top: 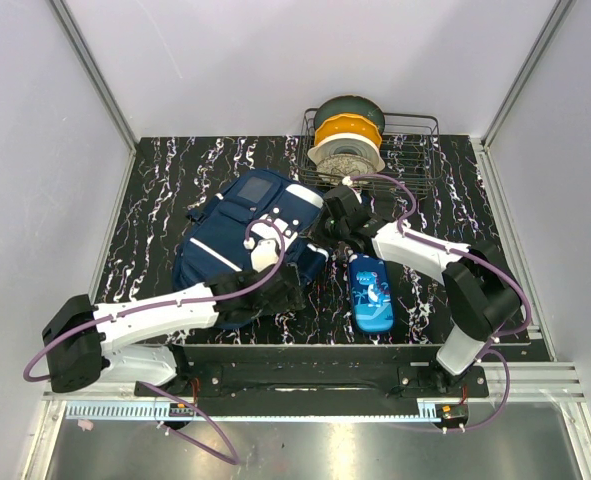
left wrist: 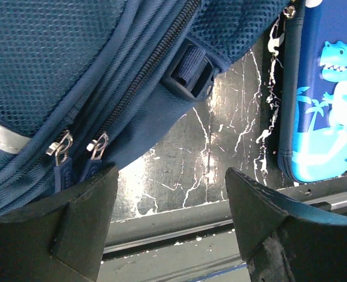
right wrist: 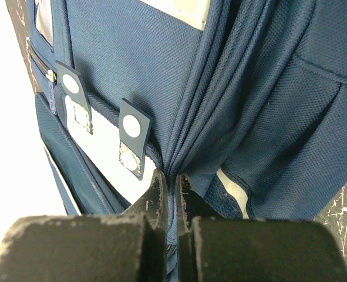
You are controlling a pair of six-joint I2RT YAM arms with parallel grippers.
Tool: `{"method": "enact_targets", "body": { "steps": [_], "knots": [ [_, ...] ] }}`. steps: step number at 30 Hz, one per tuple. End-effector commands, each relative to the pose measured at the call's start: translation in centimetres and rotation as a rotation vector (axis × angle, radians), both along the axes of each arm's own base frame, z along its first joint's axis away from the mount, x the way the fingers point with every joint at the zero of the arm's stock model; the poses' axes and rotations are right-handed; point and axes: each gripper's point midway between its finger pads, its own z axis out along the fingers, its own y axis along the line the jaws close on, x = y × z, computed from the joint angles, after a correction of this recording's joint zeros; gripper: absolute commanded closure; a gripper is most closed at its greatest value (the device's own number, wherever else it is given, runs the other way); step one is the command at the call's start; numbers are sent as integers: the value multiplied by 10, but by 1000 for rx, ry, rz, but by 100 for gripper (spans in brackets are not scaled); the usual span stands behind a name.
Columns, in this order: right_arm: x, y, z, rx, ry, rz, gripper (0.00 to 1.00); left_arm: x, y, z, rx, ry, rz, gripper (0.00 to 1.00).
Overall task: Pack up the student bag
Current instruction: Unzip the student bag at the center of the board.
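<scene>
The student bag (top: 237, 238), navy with white patches, lies on the dark marbled table left of centre. In the left wrist view its mesh side (left wrist: 73, 64), two zipper pulls (left wrist: 59, 147) and a buckle (left wrist: 188, 73) show. My left gripper (top: 280, 290) is open and empty at the bag's near right edge, its jaws (left wrist: 170, 200) over bare table. My right gripper (top: 327, 222) is at the bag's right side, shut on a gathered fold of the bag's navy fabric (right wrist: 173, 188). The bag fills the right wrist view (right wrist: 132, 59).
A bright-blue dinosaur pencil case (top: 372, 292) lies right of the bag, also in the left wrist view (left wrist: 326, 100). A wire dish rack with plates and bowls stands at the back. The table's near edge rail (left wrist: 179, 226) is just below my left jaws.
</scene>
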Motion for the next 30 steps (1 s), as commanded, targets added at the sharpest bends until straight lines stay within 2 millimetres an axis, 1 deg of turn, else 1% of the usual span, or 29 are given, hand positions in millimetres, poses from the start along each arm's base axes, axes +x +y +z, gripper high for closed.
{"method": "enact_targets", "body": {
  "steps": [1, 2, 6, 9, 14, 18, 20, 25, 27, 30],
  "knots": [
    [-4, -3, 17, 4, -44, 28, 100, 11, 10, 15, -5, -63, 72, 23],
    [-4, -2, 17, 4, -44, 29, 100, 12, 9, 18, -6, -68, 74, 23],
    [-4, -3, 18, 6, -45, 29, 100, 13, 14, 16, 24, -71, 84, 23],
    [-5, -4, 17, 2, -43, 29, 100, 15, 12, 23, 14, -84, 71, 24],
    [-6, -4, 15, 3, -38, 31, 100, 16, 3, 56, -39, -152, 14, 24],
    [-5, -1, 14, 6, -32, 36, 100, 18, -4, 71, -72, -192, -16, 21],
    [-4, 1, 13, 11, -29, 41, 100, 19, -2, 68, -62, -199, -12, 20],
    [-5, 1, 14, 12, -28, 43, 100, 18, 5, 48, 16, -160, 9, 20],
    [-5, 0, 12, 9, -27, 42, 100, 19, 12, 42, 52, -153, 26, 20],
    [-5, 0, 11, 10, -22, 41, 100, 22, 20, 39, 97, -166, 44, 20]
  ]
}}
